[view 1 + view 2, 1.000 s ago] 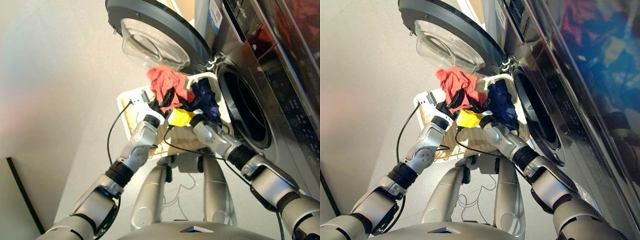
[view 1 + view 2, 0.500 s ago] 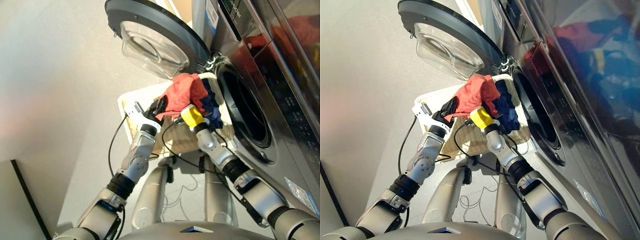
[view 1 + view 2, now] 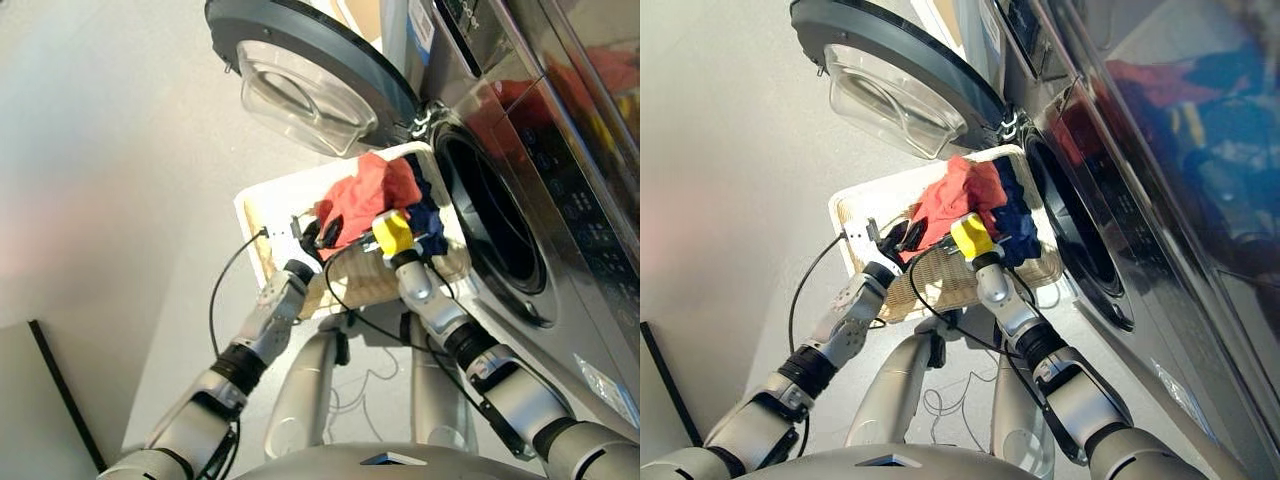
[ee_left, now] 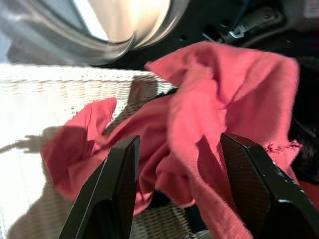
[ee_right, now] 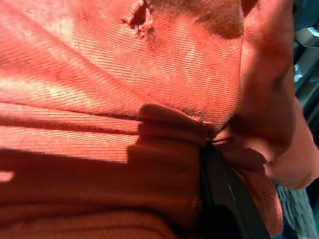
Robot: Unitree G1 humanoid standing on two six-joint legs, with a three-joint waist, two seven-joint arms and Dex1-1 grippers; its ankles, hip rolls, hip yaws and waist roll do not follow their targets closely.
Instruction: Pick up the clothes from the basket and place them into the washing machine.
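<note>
The red-orange garment [image 3: 365,197] hangs bunched over the basket [image 3: 262,212], close to the washing machine's [image 3: 565,175] round drum mouth [image 3: 492,220]. My right gripper [image 3: 383,213] is buried in this cloth and shut on it. In the right wrist view the cloth fills the picture around one black finger [image 5: 219,196]. My left gripper [image 4: 182,189] is open just short of the red cloth, fingers wide apart. A navy blue garment [image 3: 432,212] lies in the basket's corner nearest the drum. The black garment does not show clearly.
The washer's round glass door [image 3: 300,75] stands swung open above and to the left of the basket. Black cables [image 3: 222,285] loop from both wrists over the basket's front edge. Pale floor [image 3: 110,180] lies to the left.
The red-orange garment has travelled right, toward the drum mouth, and sunk a little. My left gripper has dropped back from the cloth and stands open. The right gripper keeps hold of it.
</note>
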